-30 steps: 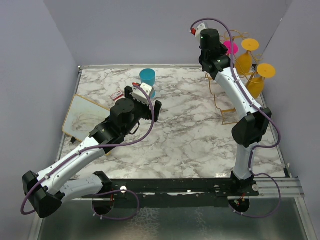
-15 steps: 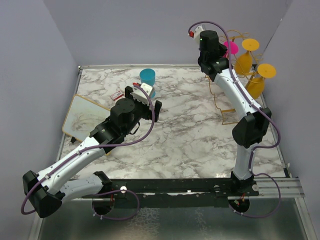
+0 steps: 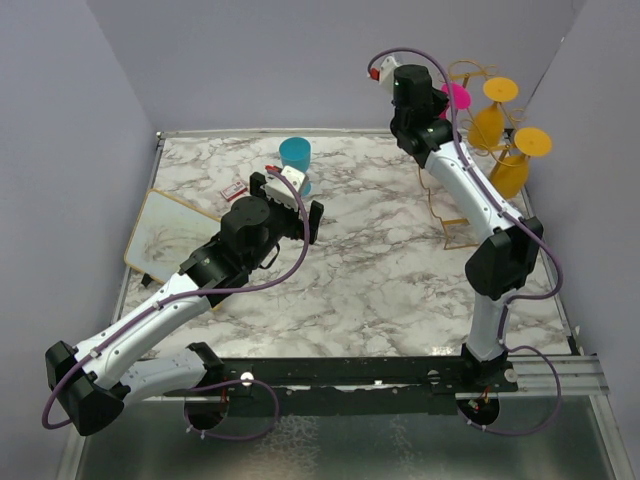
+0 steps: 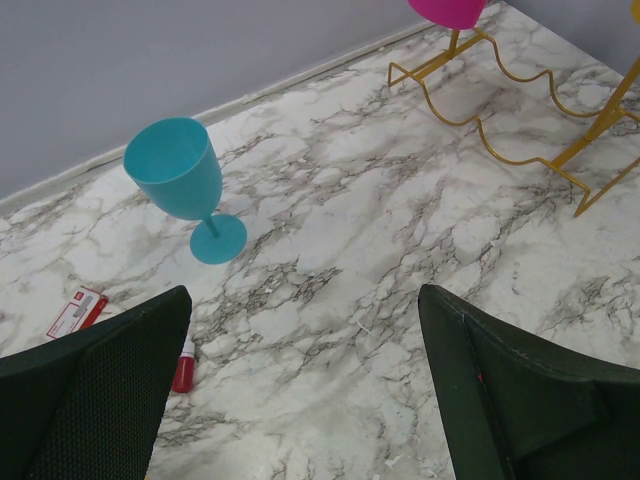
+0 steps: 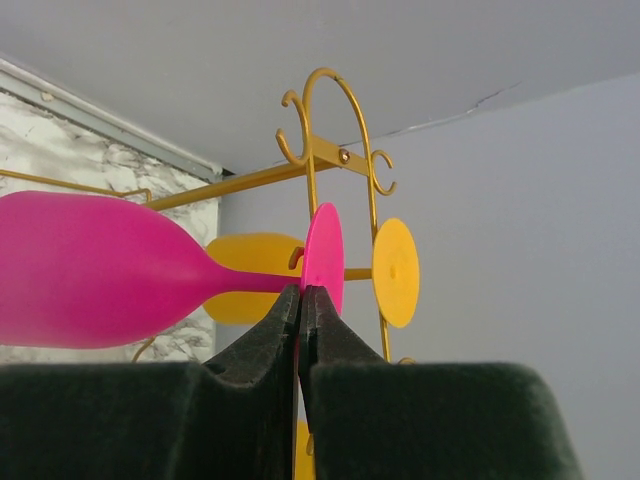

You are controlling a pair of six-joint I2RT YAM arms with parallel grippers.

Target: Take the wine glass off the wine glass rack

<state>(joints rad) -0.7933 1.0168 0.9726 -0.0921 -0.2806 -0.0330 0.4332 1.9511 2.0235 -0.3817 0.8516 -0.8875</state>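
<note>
A pink wine glass (image 5: 100,270) is upside down at the gold wire wine glass rack (image 5: 330,150), bowl below and foot disc (image 5: 325,250) on top. My right gripper (image 5: 300,292) is shut on the edge of that foot disc. In the top view the pink glass (image 3: 458,96) is at the rack's top (image 3: 468,72), right beside my right gripper (image 3: 442,100). Two yellow glasses (image 3: 488,126) (image 3: 512,172) hang on the rack. My left gripper (image 4: 303,300) is open and empty above the marble table, far from the rack.
A teal wine glass (image 4: 178,172) stands upright at the table's back middle. A small red bottle (image 4: 183,368) and a red and white card (image 4: 76,312) lie near it. A marble-patterned board (image 3: 165,235) lies at the left edge. The rack's wire base (image 4: 500,110) sits at back right, close to the walls.
My right wrist has moved a little left and up with the pink glass in its grip. The left arm has not moved.
</note>
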